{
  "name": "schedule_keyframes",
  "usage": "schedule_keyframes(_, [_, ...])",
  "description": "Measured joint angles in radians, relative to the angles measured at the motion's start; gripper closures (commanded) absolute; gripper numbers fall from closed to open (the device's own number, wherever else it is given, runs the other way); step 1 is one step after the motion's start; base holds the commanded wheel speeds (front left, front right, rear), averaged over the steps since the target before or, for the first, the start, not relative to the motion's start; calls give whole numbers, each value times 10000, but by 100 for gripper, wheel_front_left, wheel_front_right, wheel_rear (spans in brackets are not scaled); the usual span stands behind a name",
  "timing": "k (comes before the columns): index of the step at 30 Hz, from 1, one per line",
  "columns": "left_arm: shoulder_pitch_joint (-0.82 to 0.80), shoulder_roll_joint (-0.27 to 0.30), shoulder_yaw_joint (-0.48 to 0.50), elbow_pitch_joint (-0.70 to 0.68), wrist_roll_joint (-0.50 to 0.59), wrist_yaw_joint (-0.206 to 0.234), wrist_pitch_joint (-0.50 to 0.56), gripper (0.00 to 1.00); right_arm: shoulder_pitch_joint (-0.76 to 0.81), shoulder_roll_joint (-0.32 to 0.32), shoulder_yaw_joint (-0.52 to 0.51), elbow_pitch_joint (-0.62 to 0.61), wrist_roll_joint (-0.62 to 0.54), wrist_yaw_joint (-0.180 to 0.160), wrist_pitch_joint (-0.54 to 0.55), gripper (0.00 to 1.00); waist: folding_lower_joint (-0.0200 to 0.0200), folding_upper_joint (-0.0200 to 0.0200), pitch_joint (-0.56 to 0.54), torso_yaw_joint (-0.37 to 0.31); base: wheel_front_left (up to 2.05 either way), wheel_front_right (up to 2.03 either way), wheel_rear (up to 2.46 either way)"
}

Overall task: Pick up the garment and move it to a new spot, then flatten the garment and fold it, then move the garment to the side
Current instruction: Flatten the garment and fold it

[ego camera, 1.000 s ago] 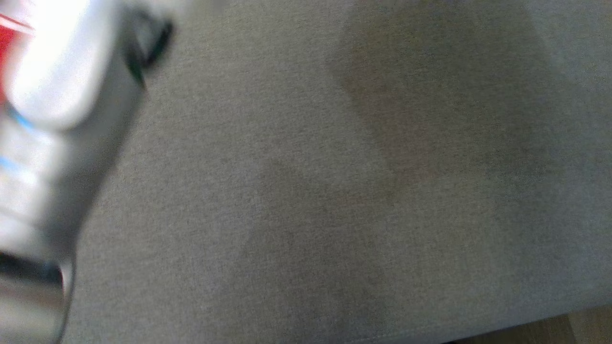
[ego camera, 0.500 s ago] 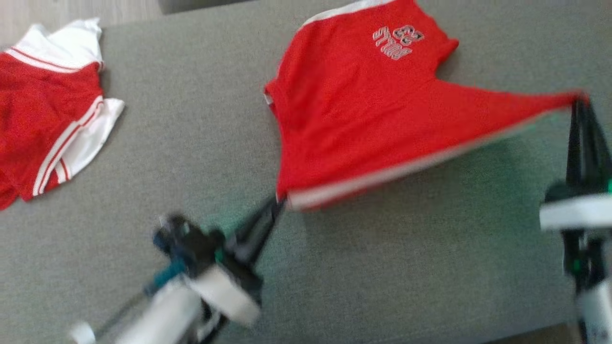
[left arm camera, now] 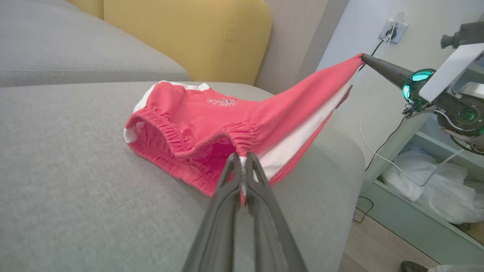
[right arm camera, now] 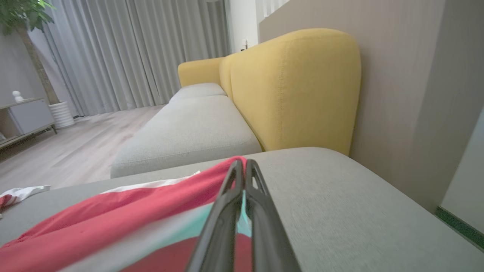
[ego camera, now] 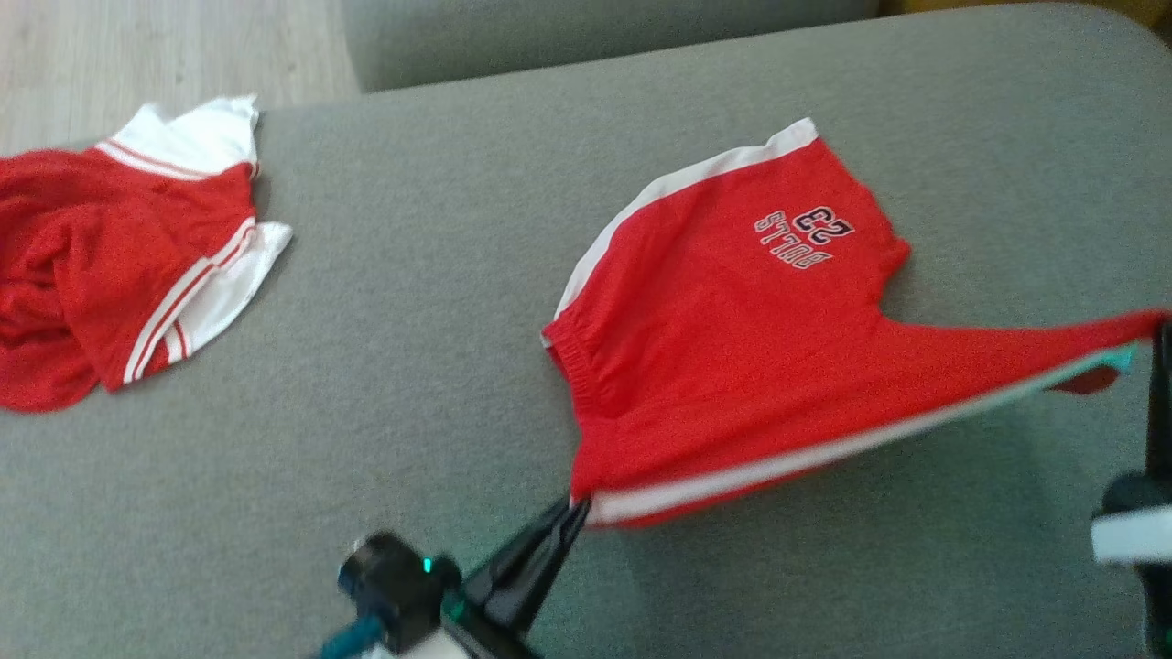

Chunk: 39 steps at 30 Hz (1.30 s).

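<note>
The garment [ego camera: 723, 348] is a pair of red shorts with white side stripes and a printed logo, partly resting on the grey cushion [ego camera: 439, 348]. My left gripper [ego camera: 577, 508] is shut on the near corner of its elastic waistband, which the left wrist view shows pinched between the fingertips [left arm camera: 242, 158]. My right gripper [ego camera: 1158, 325] is shut on the other corner at the far right and holds it raised, so the red cloth [right arm camera: 113, 223] is stretched taut between the two. From the left wrist, the right gripper [left arm camera: 362, 56] appears with the garment [left arm camera: 211, 117] hanging from its tip.
A second red and white garment [ego camera: 110, 265] lies crumpled at the cushion's left end. A yellow backrest [right arm camera: 295, 90] and another grey seat [right arm camera: 189, 132] stand beyond. Wood floor [ego camera: 137, 55] lies past the far left edge. A shelf with white bags [left arm camera: 435, 185] stands to the right.
The head camera has swung from a blurred patch of cushion onto the garments, so the whole picture shifted. Both grippers keep their hold on the stretched shorts.
</note>
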Motion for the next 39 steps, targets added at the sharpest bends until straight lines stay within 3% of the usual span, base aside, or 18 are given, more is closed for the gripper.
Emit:
schedule_keyframes(7, [-2094, -759, 65, 711, -522, 0, 155, 100, -2466, -320, 393, 1016, -337, 0, 1043, 100, 1, 0, 651, 451, 0, 0, 0])
schedule_keyframes(13, [-4394, -1682, 382, 2545, -869, 2, 637, 100, -5354, -1049, 1340, 3689, -617, 0, 1634, 100, 4, 0, 1505, 991, 0, 0, 0])
schedule_keyframes(14, [-4974, -1879, 433, 3168, -878, 4, 677, 100, -6125, -1225, 1770, 4617, -673, 0, 1645, 100, 4, 0, 1774, 1156, 0, 0, 0])
schedule_keyframes(22, [-6304, -2355, 360, 4830, -878, 4, 903, 100, -8879, -1373, 3273, 7860, -704, 0, 1195, 100, 5, -1, 2699, 1607, 0, 0, 0])
schedule_keyframes(23, [-6369, -2403, 347, 4930, -880, 4, 832, 100, -9117, -1373, 3367, 8199, -704, 0, 1087, 96, 5, -1, 2773, 1653, 0, 0, 0])
schedule_keyframes(24, [-6417, -2454, 332, 5018, -882, 4, 715, 61, -9332, -1367, 3469, 8562, -700, 0, 1007, 0, 6, -1, 2833, 1703, 0, 0, 0])
schedule_keyframes(25, [-6452, -2500, 324, 5110, -884, 2, 606, 0, -9476, -1367, 3563, 8851, -694, 0, 890, 0, 6, -1, 2870, 1752, 0, 0, 0])
schedule_keyframes(28, [-6478, -2566, 337, 5285, -880, 12, 318, 0, -9642, -1335, 3793, 9497, -554, 0, 449, 0, 6, -1, 2858, 1855, 0, 0, 0])
schedule_keyframes(31, [-6373, -2562, 441, 5225, -692, 326, 115, 0, -9586, -1243, 3977, 9946, -29, 0, 249, 0, 2, 0, 2652, 1872, 0, 0, 0])
schedule_keyframes(39, [-3722, -2309, 2027, 2107, 1386, 2506, 67, 0, -8612, -1513, 4232, 10755, 1383, 0, 506, 0, 1, 0, 1939, 1882, 0, 0, 0])
